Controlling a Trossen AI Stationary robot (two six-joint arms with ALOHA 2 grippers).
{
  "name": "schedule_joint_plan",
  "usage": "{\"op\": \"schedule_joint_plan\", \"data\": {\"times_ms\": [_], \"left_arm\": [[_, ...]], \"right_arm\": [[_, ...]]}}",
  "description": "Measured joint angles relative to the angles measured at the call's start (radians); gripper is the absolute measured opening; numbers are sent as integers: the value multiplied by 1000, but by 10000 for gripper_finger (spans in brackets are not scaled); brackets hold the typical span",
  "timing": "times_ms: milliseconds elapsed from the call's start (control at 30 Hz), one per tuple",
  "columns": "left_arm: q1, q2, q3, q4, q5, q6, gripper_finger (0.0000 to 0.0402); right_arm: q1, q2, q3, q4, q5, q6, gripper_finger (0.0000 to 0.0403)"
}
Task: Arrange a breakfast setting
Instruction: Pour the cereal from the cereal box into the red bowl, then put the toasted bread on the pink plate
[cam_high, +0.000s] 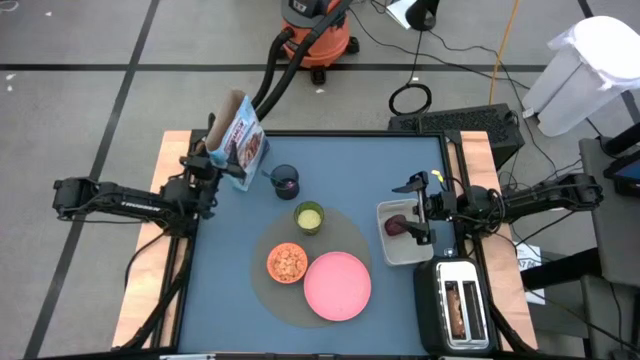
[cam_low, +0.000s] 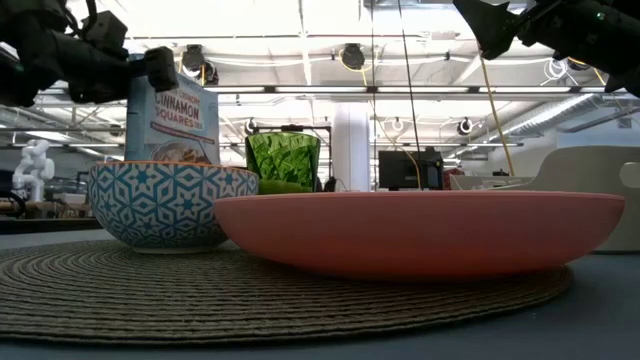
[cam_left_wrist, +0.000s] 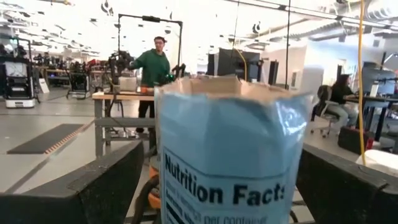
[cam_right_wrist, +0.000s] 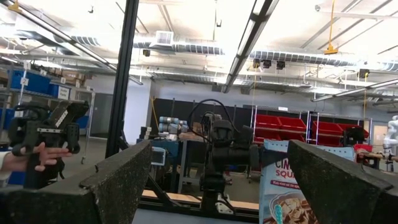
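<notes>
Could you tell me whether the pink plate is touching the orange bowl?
Touching: the high view shows no strip of grey mat between the plate and the bowl.

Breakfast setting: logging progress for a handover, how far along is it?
Done: pink plate, orange bowl and green cup sit on the grey mat. In hand: left hand is at the cereal box. Left: toast in the toaster, fruit in the tub.

We see a coarse woven round grey mat bearing a smooth matt pink plate and a glazed patterned small orange bowl, with a faceted glassy green cup and a printed cardboard cereal box, paper liner showing, behind that mat.
</notes>
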Motion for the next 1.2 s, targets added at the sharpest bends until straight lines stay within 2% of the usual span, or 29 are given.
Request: {"op": "schedule_joint_plan", "data": {"times_ms": [333, 800, 1067, 1200], "left_arm": [[-1, -35, 1, 102, 11, 57, 392], [-2, -114, 9, 132, 146, 49, 392], [-2, -123, 147, 146, 149, 49, 392], [-27, -121, 246, 49, 149, 48, 392]], "right_arm": [[0, 0, 0, 0, 0, 0, 368], [0, 0, 0, 0, 0, -2, 368], [0, 0, 0, 0, 0, -3, 368], [0, 0, 0, 0, 0, -3, 368]]}}
